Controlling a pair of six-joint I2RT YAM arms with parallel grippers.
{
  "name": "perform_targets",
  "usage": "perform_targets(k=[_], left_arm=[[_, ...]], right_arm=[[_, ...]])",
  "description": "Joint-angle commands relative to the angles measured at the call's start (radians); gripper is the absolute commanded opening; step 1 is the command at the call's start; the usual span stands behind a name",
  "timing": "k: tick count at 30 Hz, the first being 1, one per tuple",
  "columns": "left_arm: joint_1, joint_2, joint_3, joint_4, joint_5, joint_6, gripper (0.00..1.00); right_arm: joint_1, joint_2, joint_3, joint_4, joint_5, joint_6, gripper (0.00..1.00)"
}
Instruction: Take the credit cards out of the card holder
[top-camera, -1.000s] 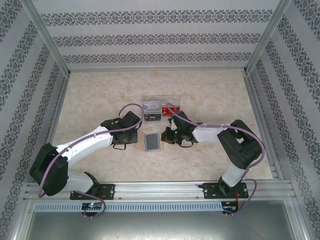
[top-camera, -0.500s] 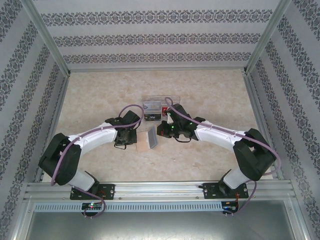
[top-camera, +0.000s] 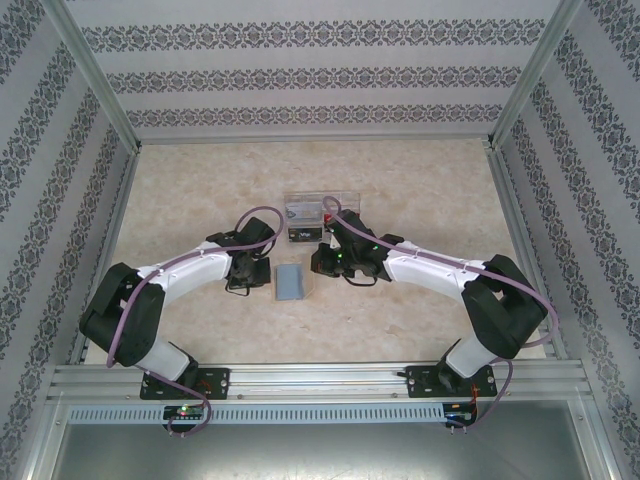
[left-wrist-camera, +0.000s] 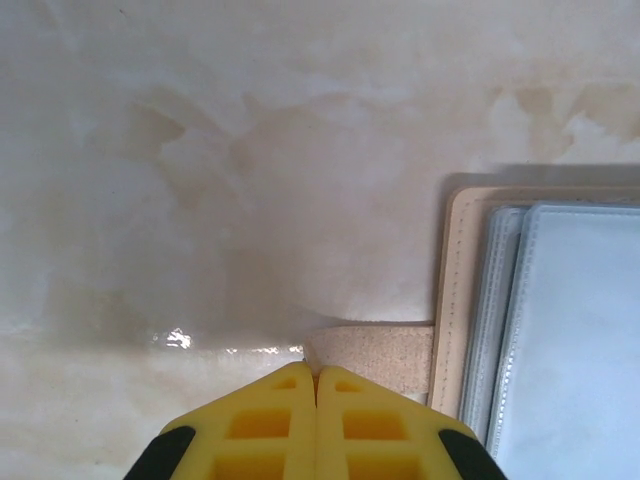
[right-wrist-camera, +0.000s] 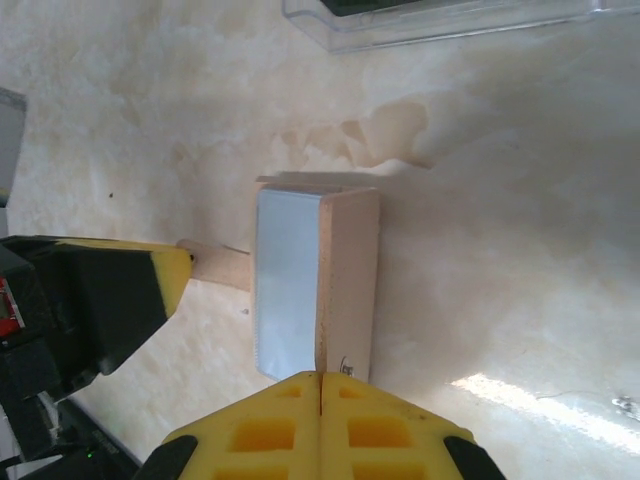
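Card holder (top-camera: 291, 282) is seen lying flat on the desk (top-camera: 420, 180) at frame centre in the top view, grey-blue inside facing up. In the left wrist view it sits at the right edge: a tan stitched border with clear sleeves stacked inside it. A tan strap (left-wrist-camera: 372, 350) sticks out to the left. In the right wrist view the holder (right-wrist-camera: 315, 285) is centred, with the tan cover along its right side.

The left arm (top-camera: 180, 275) and right arm (top-camera: 440, 270) reach inward, elbows bent outward, and meet at the card holder (top-camera: 291, 282). The left gripper (left-wrist-camera: 316, 385) sits low at the holder's left side, yellow fingers (left-wrist-camera: 260, 425) pressed together, tips at its strap. The right gripper (right-wrist-camera: 320, 395) hangs at the holder's right edge, fingers likewise closed.
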Motion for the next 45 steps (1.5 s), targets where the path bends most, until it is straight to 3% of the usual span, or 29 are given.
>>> perform_targets(k=[1,2,5,9,13,17,22,31,33,39,45], left_arm=[[0.031,-0.007,0.021,-0.011,-0.005,0.045,0.0],[0.038,-0.009,0.03,-0.021,-0.003,0.049,0.04],[0.041,-0.036,0.054,-0.042,0.026,0.055,0.32],[0.042,-0.093,0.085,-0.068,0.045,0.041,0.4],[0.041,-0.162,0.09,-0.04,0.128,-0.013,0.42],[0.04,-0.213,0.008,0.115,0.271,-0.079,0.47],[0.04,-0.192,-0.051,0.212,0.331,-0.133,0.51],[0.039,-0.263,-0.013,0.016,0.076,-0.114,0.66],[0.039,-0.272,-0.005,0.025,0.095,-0.091,0.65],[0.027,-0.202,-0.016,0.201,0.327,-0.097,0.6],[0.008,-0.111,-0.019,0.226,0.337,-0.085,0.58]], right_arm=[[-0.014,-0.011,-0.045,-0.008,0.067,0.026,0.0],[-0.015,-0.015,-0.055,-0.003,0.077,0.03,0.0],[-0.014,-0.018,-0.079,0.014,0.106,0.04,0.0],[-0.014,-0.006,-0.105,0.035,0.131,0.056,0.0],[-0.012,0.015,-0.111,0.058,0.128,0.061,0.0],[-0.011,0.026,-0.127,0.083,0.135,0.069,0.0],[-0.011,0.037,-0.129,0.099,0.129,0.071,0.0],[-0.014,0.031,-0.127,0.09,0.131,0.063,0.0],[-0.015,0.031,-0.128,0.092,0.13,0.065,0.0],[-0.016,0.037,-0.122,0.089,0.121,0.061,0.0],[-0.02,0.039,-0.123,0.09,0.119,0.059,0.0]])
